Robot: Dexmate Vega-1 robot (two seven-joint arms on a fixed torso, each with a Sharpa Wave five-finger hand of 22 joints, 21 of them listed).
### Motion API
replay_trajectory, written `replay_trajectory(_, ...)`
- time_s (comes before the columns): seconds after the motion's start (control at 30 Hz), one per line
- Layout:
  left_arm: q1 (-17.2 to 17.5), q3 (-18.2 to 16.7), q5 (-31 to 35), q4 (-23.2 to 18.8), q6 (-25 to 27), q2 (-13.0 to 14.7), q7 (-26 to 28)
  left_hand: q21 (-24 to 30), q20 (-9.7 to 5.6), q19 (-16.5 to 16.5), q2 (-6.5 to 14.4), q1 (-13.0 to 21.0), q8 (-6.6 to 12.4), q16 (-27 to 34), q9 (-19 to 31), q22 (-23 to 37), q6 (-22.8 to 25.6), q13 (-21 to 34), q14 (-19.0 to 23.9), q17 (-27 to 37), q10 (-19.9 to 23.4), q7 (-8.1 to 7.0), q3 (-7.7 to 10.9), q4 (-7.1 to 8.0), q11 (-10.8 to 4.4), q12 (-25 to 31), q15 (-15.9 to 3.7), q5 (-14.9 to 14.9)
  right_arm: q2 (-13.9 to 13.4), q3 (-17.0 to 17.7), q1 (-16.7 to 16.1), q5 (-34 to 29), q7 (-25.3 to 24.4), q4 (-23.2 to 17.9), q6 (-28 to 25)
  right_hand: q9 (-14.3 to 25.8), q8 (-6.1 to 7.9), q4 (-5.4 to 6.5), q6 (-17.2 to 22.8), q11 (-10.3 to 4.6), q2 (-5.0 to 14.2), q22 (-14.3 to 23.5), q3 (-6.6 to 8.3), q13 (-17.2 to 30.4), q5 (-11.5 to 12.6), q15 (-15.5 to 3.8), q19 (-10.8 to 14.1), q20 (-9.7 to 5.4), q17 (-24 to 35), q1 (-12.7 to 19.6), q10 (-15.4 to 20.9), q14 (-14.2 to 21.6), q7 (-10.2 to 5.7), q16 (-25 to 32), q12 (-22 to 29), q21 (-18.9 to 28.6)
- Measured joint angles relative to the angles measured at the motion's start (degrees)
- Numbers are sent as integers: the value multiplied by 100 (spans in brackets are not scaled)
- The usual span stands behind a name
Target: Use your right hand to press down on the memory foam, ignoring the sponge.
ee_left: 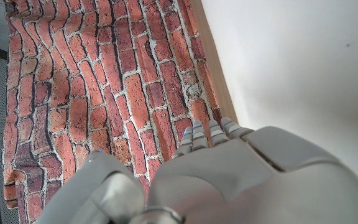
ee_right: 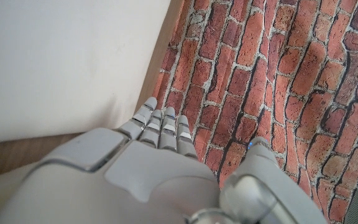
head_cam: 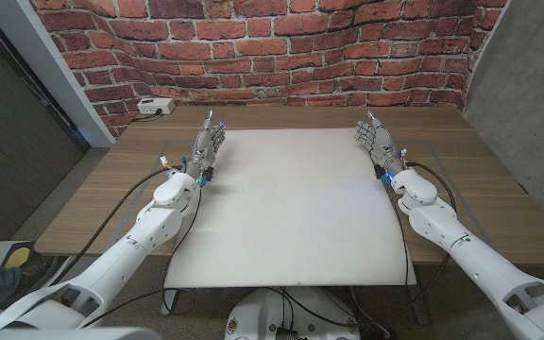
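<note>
A large white mat point(head_cam: 291, 208) covers the middle of the wooden table point(head_cam: 480, 179). My left hand point(head_cam: 208, 144) stands at the mat's far left edge with its fingers stretched toward the brick wall, holding nothing. My right hand point(head_cam: 376, 144) stands the same way at the mat's far right edge, also holding nothing. In the left wrist view, the left hand point(ee_left: 229, 180) has straight fingers point(ee_left: 207, 134) beside the white mat point(ee_left: 303, 62). In the right wrist view, the right hand point(ee_right: 135, 174) reaches with straight fingers point(ee_right: 160, 124) along the mat point(ee_right: 61, 56).
A white socket box point(head_cam: 154, 107) lies at the table's far left corner, against the brick wall point(head_cam: 253, 47). Black cables point(head_cam: 144, 189) run along both arms. A shoe and a trouser leg point(head_cam: 8, 257) show at the lower left, off the table.
</note>
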Motion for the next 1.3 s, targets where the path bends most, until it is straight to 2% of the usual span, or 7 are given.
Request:
replay_trajectory(0.37,251,-83,22,-421,8,165,64,39,43,44,46,46,43,31,0,0,117,-1,127,0,157,9,0,0,-32,44,-20,0,-22,-13,-14,-470,-282,-33,228,0,21,2,62,-25,-1,0,-2,0,0,15,122,0,-1,-2,148,52,-63,0,44,0)
replay_trajectory(0.4,278,-93,179,-464,10,186,326,39,55,57,47,47,43,45,0,0,147,-1,140,0,155,21,0,0,-30,44,-31,0,-103,-81,-120,-528,-315,-212,249,0,22,11,69,-25,-2,-1,-11,0,0,4,122,-1,-1,-2,148,68,-70,0,44,0)
replay_trajectory(0.67,392,-138,252,-661,-43,308,383,84,72,200,61,62,62,45,-1,0,265,-1,304,-17,311,16,-1,-2,1,90,-28,0,-175,-125,-220,-879,-503,-415,356,-1,44,1,89,-56,-24,-1,-34,0,0,-36,205,0,-1,-24,178,120,-91,39,44,0)
replay_trajectory(0.83,405,-143,293,-712,-88,365,341,84,91,243,53,146,64,44,-1,0,310,-1,381,-17,371,19,-16,-17,1,90,-26,0,-232,-135,-302,-1056,-570,-558,451,-1,44,1,109,-100,-24,-1,-34,0,0,-78,307,19,-1,-24,223,222,-112,44,44,0)
replay_trajectory(1.03,354,-131,307,-675,-159,398,161,162,125,495,68,159,106,83,-1,-1,502,-2,598,-16,568,28,-41,-41,-6,143,-22,0,-308,-135,-402,-1283,-664,-730,550,-1,44,0,194,-128,-24,-1,-35,-1,-1,-80,337,-11,-1,-24,250,285,-133,45,44,0)
replay_trajectory(1.2,332,-121,303,-639,-222,399,75,180,126,597,114,205,130,83,-1,-5,622,-2,719,-16,681,14,-41,-41,-3,165,-59,0,-360,-122,-467,-1424,-722,-839,606,24,170,-31,508,-128,-54,-2,-66,-1,23,-49,400,10,-1,-54,311,317,-185,45,77,-16)
replay_trajectory(1.3,331,-119,307,-640,-250,398,70,183,111,696,121,213,130,83,-1,-17,773,-2,829,-16,823,6,-57,-58,-56,187,-108,0,-387,-110,-499,-1519,-755,-895,651,27,171,-31,539,-151,-53,-2,-66,-1,23,-34,409,1,-2,-54,334,333,-213,44,88,-33)
